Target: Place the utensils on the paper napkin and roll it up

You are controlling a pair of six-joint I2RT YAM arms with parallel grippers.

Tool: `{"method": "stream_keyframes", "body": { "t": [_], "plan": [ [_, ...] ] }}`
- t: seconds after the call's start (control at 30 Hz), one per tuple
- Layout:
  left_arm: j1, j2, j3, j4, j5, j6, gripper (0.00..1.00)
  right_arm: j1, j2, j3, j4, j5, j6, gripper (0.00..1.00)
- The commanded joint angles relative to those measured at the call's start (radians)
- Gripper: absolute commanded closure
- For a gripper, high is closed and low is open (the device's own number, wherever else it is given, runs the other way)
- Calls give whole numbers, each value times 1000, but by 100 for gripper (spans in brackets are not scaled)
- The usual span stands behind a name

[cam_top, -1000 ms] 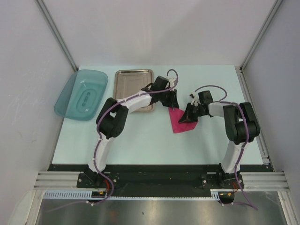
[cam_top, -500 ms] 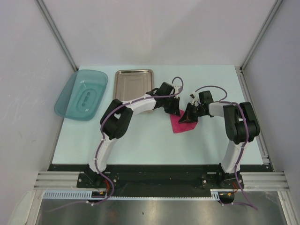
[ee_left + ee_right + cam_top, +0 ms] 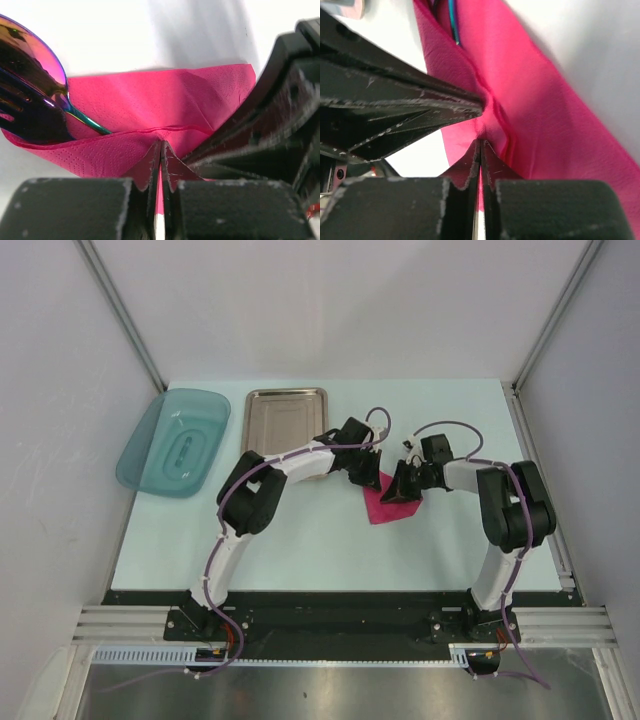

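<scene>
The magenta paper napkin (image 3: 386,505) lies folded at mid-table, wrapped over the utensils. In the left wrist view, the spoon's reddish bowl (image 3: 31,52) and the purple fork (image 3: 24,114) stick out of the napkin (image 3: 165,97) at the left. The spoon's teal handle (image 3: 89,124) runs under the fold. My left gripper (image 3: 161,147) is shut on the napkin. My right gripper (image 3: 480,145) is shut on a fold of the napkin (image 3: 535,115), tip to tip with the left fingers (image 3: 395,100). From above, both grippers (image 3: 368,478) (image 3: 403,488) meet at the napkin's top.
A rectangular steel tray (image 3: 286,420) sits just behind the left arm. A teal translucent dish (image 3: 175,440) lies at the far left edge of the table. Grey walls enclose the table on three sides.
My left gripper has moved down to the napkin and shut on its edge. The right gripper has stayed put, gripping the napkin.
</scene>
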Motion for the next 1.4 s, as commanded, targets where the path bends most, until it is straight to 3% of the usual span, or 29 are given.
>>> {"method": "stream_keyframes", "body": {
  "t": [0.0,0.23,0.53,1.0,1.2,1.37],
  "plan": [
    [3,49,14,-64,-61,54,97,50,-75,-13,-32,81,-57,96],
    [1,63,36,-87,-64,78,99,89,-123,2,-58,166,-103,95],
    [0,67,45,-95,-62,95,99,94,-45,-25,-49,236,-122,98],
    [0,74,42,-93,-55,100,100,68,-39,-42,-139,215,-131,97],
    [0,77,46,-87,-26,101,100,14,-52,-50,-129,86,-68,89],
    [3,73,46,-73,-9,98,99,28,-36,-38,-155,104,-91,93]
  ]
}}
